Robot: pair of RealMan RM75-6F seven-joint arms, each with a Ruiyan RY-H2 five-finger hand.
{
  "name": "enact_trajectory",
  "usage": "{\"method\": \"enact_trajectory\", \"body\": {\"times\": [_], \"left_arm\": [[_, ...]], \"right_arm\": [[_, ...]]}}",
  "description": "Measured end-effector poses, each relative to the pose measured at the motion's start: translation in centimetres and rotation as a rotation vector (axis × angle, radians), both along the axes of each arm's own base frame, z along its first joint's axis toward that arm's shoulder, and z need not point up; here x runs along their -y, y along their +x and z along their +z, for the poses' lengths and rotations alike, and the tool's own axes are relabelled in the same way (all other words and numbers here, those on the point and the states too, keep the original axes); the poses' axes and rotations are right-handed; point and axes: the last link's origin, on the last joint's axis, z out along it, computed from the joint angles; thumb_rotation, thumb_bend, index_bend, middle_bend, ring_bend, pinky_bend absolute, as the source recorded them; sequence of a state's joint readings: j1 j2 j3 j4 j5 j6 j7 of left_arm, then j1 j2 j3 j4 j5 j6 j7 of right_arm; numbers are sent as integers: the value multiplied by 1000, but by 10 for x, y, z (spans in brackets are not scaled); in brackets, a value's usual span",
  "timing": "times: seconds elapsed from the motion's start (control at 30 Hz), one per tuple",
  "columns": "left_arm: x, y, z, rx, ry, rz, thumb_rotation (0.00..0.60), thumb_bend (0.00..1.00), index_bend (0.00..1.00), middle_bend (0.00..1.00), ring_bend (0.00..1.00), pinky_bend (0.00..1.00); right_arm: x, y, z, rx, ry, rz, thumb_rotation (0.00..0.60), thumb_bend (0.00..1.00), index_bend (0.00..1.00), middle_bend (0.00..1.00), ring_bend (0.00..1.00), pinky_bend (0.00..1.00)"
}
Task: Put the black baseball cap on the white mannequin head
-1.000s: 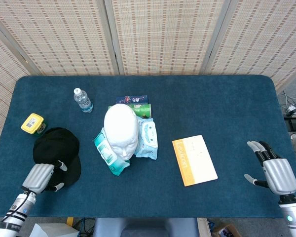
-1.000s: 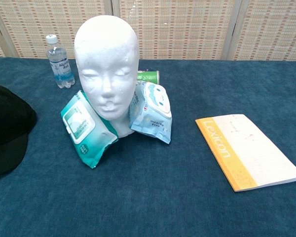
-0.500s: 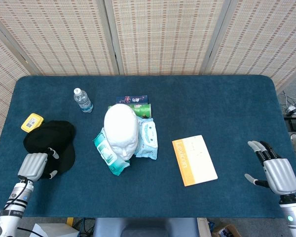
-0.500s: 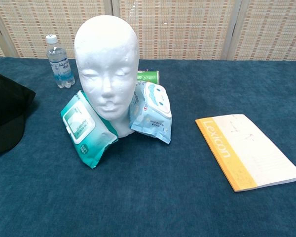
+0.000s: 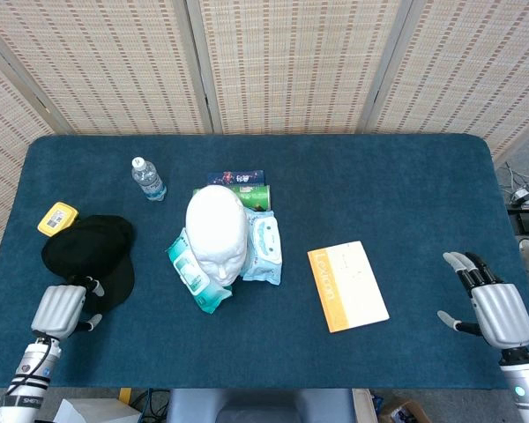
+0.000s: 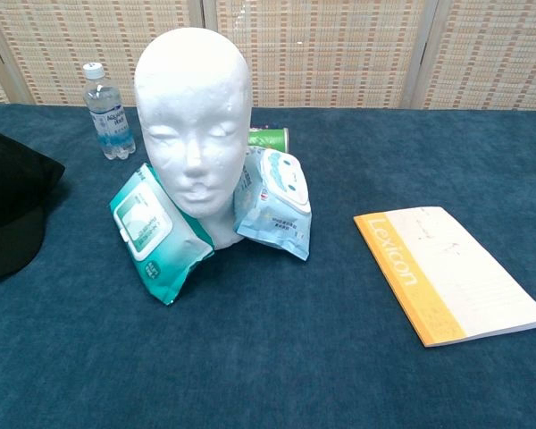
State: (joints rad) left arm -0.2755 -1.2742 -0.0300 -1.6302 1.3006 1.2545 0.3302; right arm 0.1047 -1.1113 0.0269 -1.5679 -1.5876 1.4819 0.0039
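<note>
**Hovering at the cap's edge, mannequin head bare**

Sitting flat on the blue tabletop (image 5: 406,176), the black baseball cap (image 5: 90,256) lies at the far left, and the left hand (image 5: 60,308) is right at its near edge. Its fingers (image 5: 90,284) reach up against the cap's rim, though whether they pinch the fabric I cannot tell. Off beyond those fingers stands the white mannequin head (image 5: 216,231), upright mid-table, uncovered, propped between a teal wipes pack (image 5: 194,275) and a pale blue wipes pack (image 5: 264,248). Over on the other side, the right hand (image 5: 494,308) hovers with fingers spread wide, holding nothing, well apart from the orange-spined notebook (image 5: 347,285). A water bottle (image 5: 147,179) and a yellow box (image 5: 57,218) sit beyond the cap.
</note>
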Motion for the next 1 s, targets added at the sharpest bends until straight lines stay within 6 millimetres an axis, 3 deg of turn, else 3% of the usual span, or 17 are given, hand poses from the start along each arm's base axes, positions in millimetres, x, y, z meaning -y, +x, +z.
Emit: {"method": "enact_trajectory", "body": {"times": [0.3,0.73,1.0], "left_arm": [[0,3,-19,-15,-4,0,600,102,539,563,307,483],[-7,5,-47,-78,35,-3,600,82,554,634,333,484],[-14,-2,-54,-127,113,-1,600,81,577,669,358,496]], "right_arm": [[-3,-1,7,22,-21,2,600,0,37,175,123,457],[-4,-3,14,43,-31,3,600,0,37,178,123,457],[-4,-3,15,43,-29,3,600,0,37,178,123,457]]}}
